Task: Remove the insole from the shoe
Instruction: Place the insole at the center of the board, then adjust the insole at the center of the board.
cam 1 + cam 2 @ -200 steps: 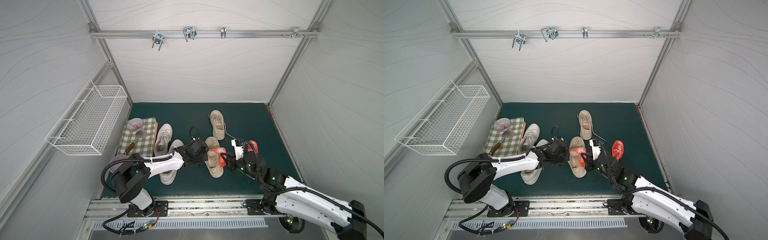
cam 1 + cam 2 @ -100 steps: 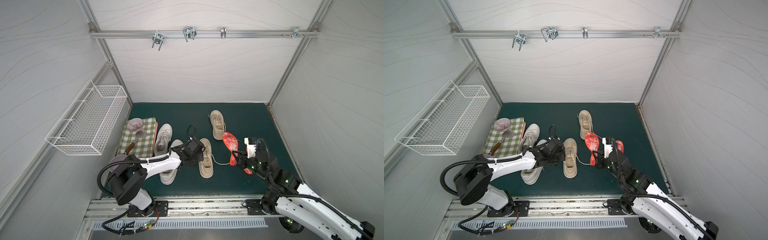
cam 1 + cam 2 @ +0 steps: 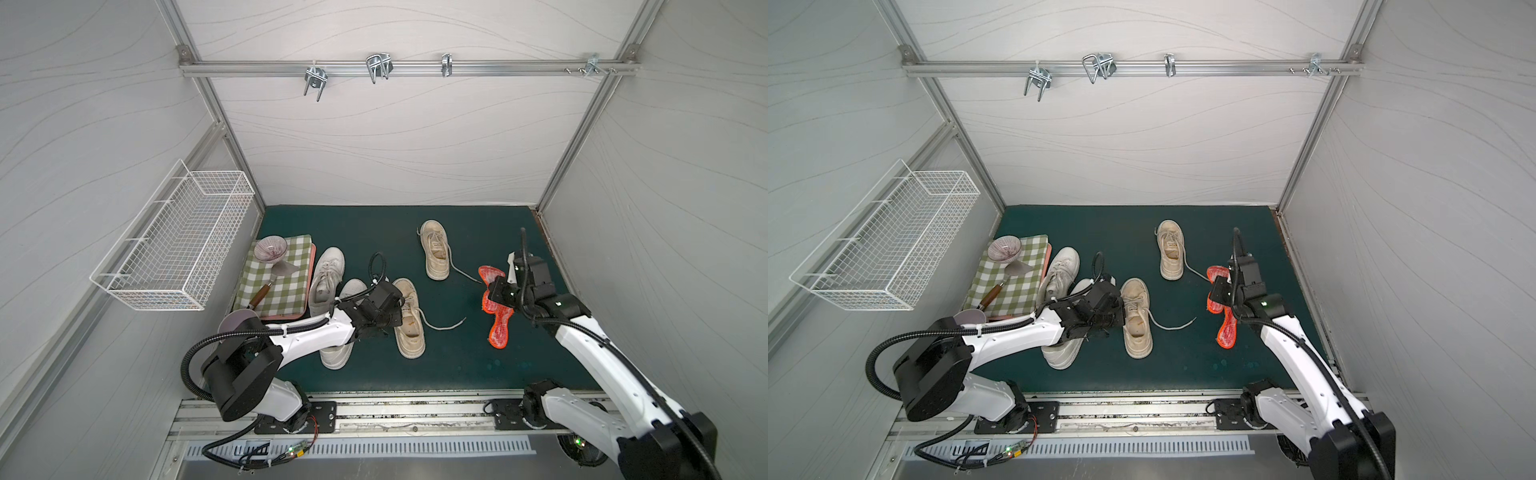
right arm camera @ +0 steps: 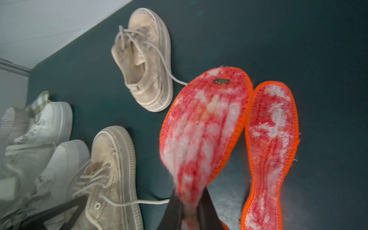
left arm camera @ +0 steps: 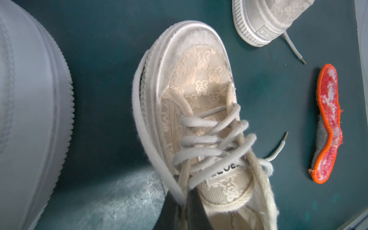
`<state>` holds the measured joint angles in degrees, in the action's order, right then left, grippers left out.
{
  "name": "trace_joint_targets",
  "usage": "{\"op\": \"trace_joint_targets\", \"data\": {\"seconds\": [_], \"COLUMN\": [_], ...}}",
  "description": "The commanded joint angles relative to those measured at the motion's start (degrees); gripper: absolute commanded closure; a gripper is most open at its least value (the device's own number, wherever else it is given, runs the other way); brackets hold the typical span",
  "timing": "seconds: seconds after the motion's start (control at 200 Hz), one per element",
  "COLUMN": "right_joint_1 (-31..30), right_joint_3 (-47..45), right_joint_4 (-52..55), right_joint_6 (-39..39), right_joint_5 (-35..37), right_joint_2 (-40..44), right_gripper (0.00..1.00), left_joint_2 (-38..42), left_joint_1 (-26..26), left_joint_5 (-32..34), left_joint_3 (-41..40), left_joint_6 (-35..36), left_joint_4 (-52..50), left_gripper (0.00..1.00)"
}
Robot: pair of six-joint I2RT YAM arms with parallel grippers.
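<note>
At the left of both top views a white wire basket (image 3: 174,245) hangs on the wall, left of a green checked cloth (image 3: 286,291) on the dark green mat (image 3: 374,232). Right of the cloth lie two white leather sneakers (image 3: 328,274). At frame centre the left gripper (image 3: 397,316) is pressed together on the side of a beige canvas lace-up shoe (image 3: 411,340). A matching beige shoe (image 3: 434,253) lies farther up, apart. At the right, the right gripper (image 4: 191,211) pinches the narrow end of a red-and-white insole with orange stitched edge (image 4: 203,129). The insole is out of the shoe and well apart from it, just beside a second such insole (image 4: 272,143) flat on the mat.
</note>
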<state>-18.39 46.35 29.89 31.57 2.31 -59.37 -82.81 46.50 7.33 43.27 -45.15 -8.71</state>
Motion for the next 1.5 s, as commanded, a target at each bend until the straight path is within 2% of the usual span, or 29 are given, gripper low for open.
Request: {"op": "trace_joint_targets", "data": {"seconds": [0.0, 0.195, 0.35, 0.475, 0.51, 0.61, 0.745, 0.895, 1.095, 1.305, 1.38, 1.495], "right_joint_1": [1.1, 1.0, -0.9, -2.2, -2.3, -2.3, -2.7, -5.5, -5.6, -1.8, -1.6, -0.5], "right_joint_3": [2.3, 2.2, 0.7, -0.7, -1.0, -0.7, 0.3, 1.0, 1.3, -1.7, -2.3, -3.5], "right_joint_4": [1.8, 0.0, 1.8, 2.0, 2.2, 4.2, 7.3, 6.9, 2.2, -3.0, -2.5, -0.4], "right_joint_6": [-0.8, 0.8, 2.4, 3.8, 4.1, 4.2, 4.0, 3.1, 2.5, 3.4, 3.9, 4.9], "right_joint_5": [-3.6, -4.0, -1.4, -1.3, -1.3, 0.9, 5.7, 7.3, -0.9, -8.2, -7.9, -3.6], "right_joint_2": [-5.1, -13.0, -17.0, -19.4, -19.8, -19.4, -14.5, -12.2, -18.7, -24.1, -25.4, -25.4], "right_gripper": [1.00, 1.00, 1.00, 0.87, 0.81, 0.54, 0.38, 0.40, 0.46, 0.48, 0.51, 0.54], "left_joint_2": [1.2, 1.6, 1.9, 1.8, 1.8, 1.9, 2.3, 2.2, 2.2, 2.4, 2.3, 2.6], "left_joint_1": [-0.3, -0.2, -0.2, -0.2, -0.2, -0.2, -0.2, -0.2, -0.2, -0.2, -0.2, -0.3], "left_joint_5": [1.4, 1.4, 1.8, 1.7, 1.7, 1.7, 2.2, 2.5, 2.2, 2.4, 2.5, 2.6], "left_joint_3": [-0.5, -0.9, -1.5, -1.6, -1.5, -1.5, -1.8, -1.7, -1.4, -1.5, -1.5, -1.5], "left_joint_6": [0.4, 0.5, 0.3, 0.2, 0.2, 0.2, 0.2, 0.1, 0.1, 0.0, 0.0, -0.1], "left_joint_4": [0.8, 1.2, 1.5, 1.9, 1.9, 1.8, 1.6, 1.7, 1.4, 1.2, 1.2, 1.3], "left_gripper": [1.00, 1.00, 1.00, 1.00, 1.00, 1.00, 1.00, 1.00, 1.00, 1.00, 1.00, 1.00]}}
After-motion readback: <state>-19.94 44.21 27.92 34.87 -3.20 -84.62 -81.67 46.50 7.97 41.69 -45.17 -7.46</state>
